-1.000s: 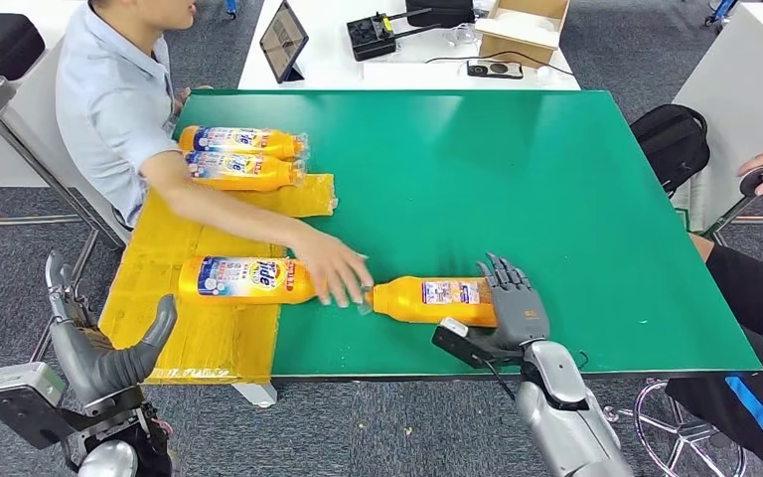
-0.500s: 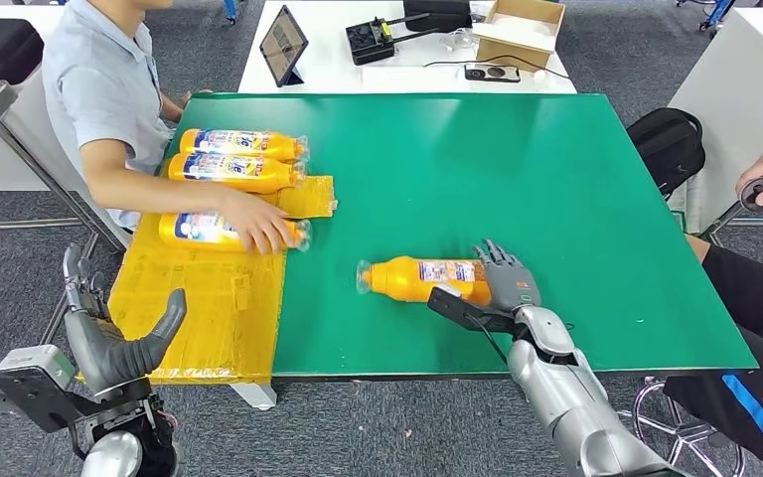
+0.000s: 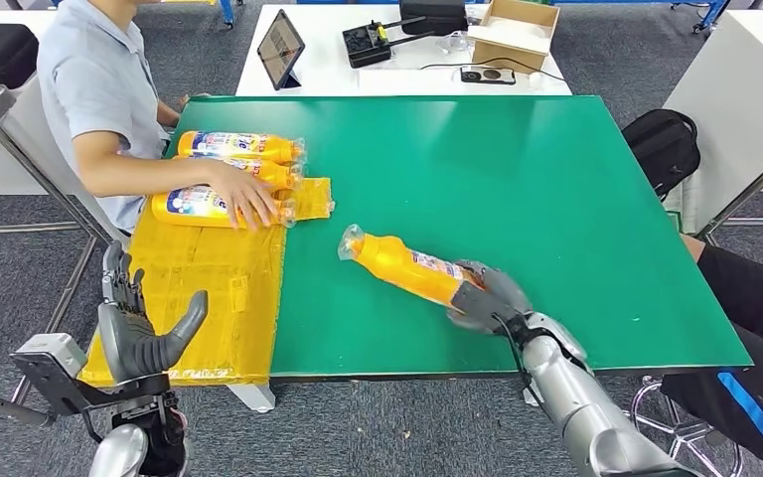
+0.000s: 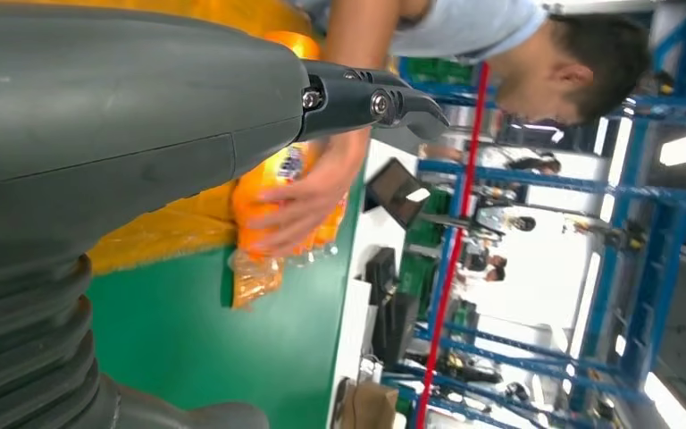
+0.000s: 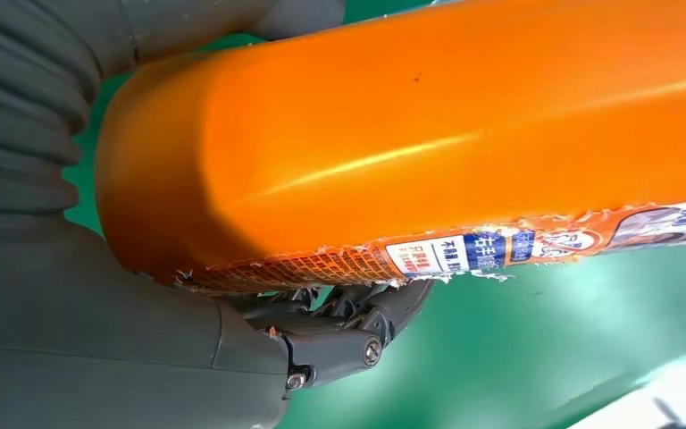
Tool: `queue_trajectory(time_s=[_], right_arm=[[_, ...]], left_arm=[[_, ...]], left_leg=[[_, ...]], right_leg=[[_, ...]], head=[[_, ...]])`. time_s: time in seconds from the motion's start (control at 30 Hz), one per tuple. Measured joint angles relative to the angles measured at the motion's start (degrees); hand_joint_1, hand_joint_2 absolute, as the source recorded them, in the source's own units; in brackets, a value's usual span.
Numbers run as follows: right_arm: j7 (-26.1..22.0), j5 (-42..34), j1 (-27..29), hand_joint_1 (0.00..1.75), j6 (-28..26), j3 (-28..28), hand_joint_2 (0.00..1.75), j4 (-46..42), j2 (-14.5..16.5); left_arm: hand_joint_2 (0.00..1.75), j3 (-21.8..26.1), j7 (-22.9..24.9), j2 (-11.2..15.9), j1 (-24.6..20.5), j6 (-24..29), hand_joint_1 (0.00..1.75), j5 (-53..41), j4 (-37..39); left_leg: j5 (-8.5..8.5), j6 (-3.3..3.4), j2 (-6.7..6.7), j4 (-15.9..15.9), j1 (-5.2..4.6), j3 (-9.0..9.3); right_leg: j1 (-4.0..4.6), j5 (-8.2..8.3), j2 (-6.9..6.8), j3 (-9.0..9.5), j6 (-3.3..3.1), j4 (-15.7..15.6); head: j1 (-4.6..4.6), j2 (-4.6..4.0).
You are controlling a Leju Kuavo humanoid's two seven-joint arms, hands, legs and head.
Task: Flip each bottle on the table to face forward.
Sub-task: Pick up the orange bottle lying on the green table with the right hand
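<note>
Item: orange bottle (image 3: 409,268), glossy smooth plastic, long rounded body narrowing to a cap end wrapped in clear film. It is held slantwise above the green table (image 3: 556,179), near the front edge, cap end pointing toward the far left. A printed label strip in white, blue and red is running along its side; in the right wrist view the label's edge is looking torn and ragged.

Right hand (image 3: 485,296): grey, fingers wrapping around the bottle's base end and gripping it.

Left hand (image 3: 139,333): hanging off the table's near left corner, fingers spread apart and holding nothing.

Three more orange bottles (image 3: 238,146) are lying side by side on crinkled yellow sheeting (image 3: 209,288) at the table's left. A person's hand (image 3: 243,204) is resting on the nearest one.
</note>
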Motion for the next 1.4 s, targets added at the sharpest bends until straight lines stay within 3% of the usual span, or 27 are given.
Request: queue_trajectory(time_s=[0.17, 0.37, 0.53, 0.87, 1.3, 1.4], right_arm=[[-8.7, -8.7, 6.9, 1.75, -3.0, -0.1, 1.75, -9.4, 1.9], [-11.9, -12.6, 12.5, 1.75, -8.7, 0.0, 1.75, -23.8, 5.5], [-13.8, -10.4, 14.4, 1.75, -10.7, 2.2, 1.75, -30.2, 7.9], [-14.3, -7.3, 13.8, 1.75, -14.0, 9.7, 1.75, -25.8, 10.9], [-14.4, -5.7, 13.3, 1.75, -17.3, 16.2, 1.75, -16.0, 14.9], [-14.4, -6.2, 12.9, 1.75, -17.8, 17.2, 1.75, -14.2, 15.7]], left_arm=[[1.75, -1.8, -1.2, 0.5, -0.2, -1.9, 0.0, -1.2, 1.1], [1.75, -7.1, 4.7, 1.3, -1.1, -8.2, 0.0, -8.0, 6.3], [1.75, -12.3, 2.9, 1.2, -1.4, -13.4, 0.0, -9.2, 12.4], [1.75, -15.2, 1.1, 0.0, -1.5, -16.7, 0.0, 1.9, 11.7], [1.75, -16.3, 1.5, -0.1, -1.3, -13.5, 0.0, 4.5, 8.1], [1.75, -17.2, 2.2, -0.1, -1.5, -14.2, 1.3, 5.4, 7.7]], left_leg=[[0.03, -0.01, -0.08, 0.0, 0.0, -0.38], [0.04, -0.02, -0.07, 0.0, -0.01, -0.67], [0.03, -0.01, -0.06, 0.0, -0.04, -0.8], [0.05, -0.03, -0.06, 0.0, 0.01, -0.86], [0.05, -0.03, -0.06, 0.0, 0.0, -0.9], [0.05, -0.03, -0.06, 0.0, 0.01, -0.91]], right_leg=[[0.0, 0.01, -0.03, -0.25, 0.01, 0.0], [-0.02, 0.0, -0.03, -0.56, 0.01, 0.0], [-0.04, 0.0, -0.02, -0.7, 0.01, 0.0], [0.0, 0.0, -0.03, -0.75, 0.01, 0.1], [-0.01, 0.0, -0.02, -0.83, 0.0, 0.1], [-0.01, 0.0, -0.02, -0.83, 0.0, 0.1]], head=[[-0.01, 0.0], [-0.01, 0.0], [-0.01, 0.0], [-0.01, 0.0], [-0.02, 0.0], [-0.02, 0.0]])
